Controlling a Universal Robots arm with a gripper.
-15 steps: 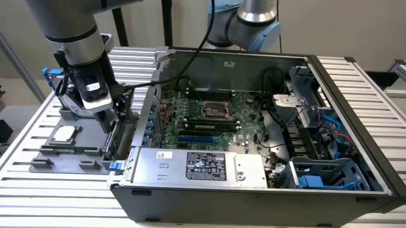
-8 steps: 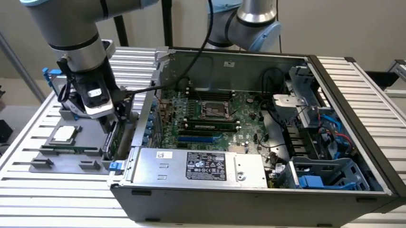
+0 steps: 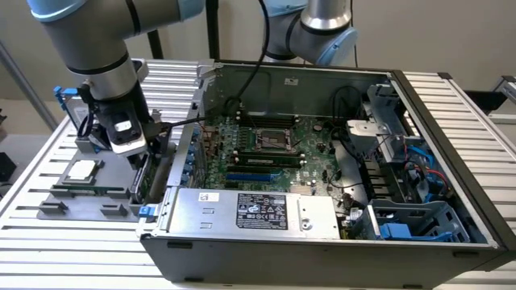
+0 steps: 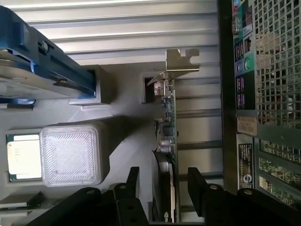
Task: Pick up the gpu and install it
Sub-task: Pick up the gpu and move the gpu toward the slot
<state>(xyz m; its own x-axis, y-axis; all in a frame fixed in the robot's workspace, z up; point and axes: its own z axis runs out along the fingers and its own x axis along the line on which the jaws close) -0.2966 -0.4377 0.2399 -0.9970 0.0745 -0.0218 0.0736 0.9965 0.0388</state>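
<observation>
Standing by the bench, I see the gripper (image 3: 137, 162) hanging low over the grey holder (image 3: 60, 196) at the lower left of the exterior view, just beside the open computer case (image 3: 322, 257). The gpu (image 4: 168, 127) stands on edge in that holder. The jaws are spread, with a finger (image 4: 133, 181) to each flat side of the card and a gap on both sides, so nothing is gripped. The card's long axis runs straight out from between the jaws to its metal bracket (image 4: 181, 60). The power supply label (image 3: 262, 211) is too small to read.
</observation>
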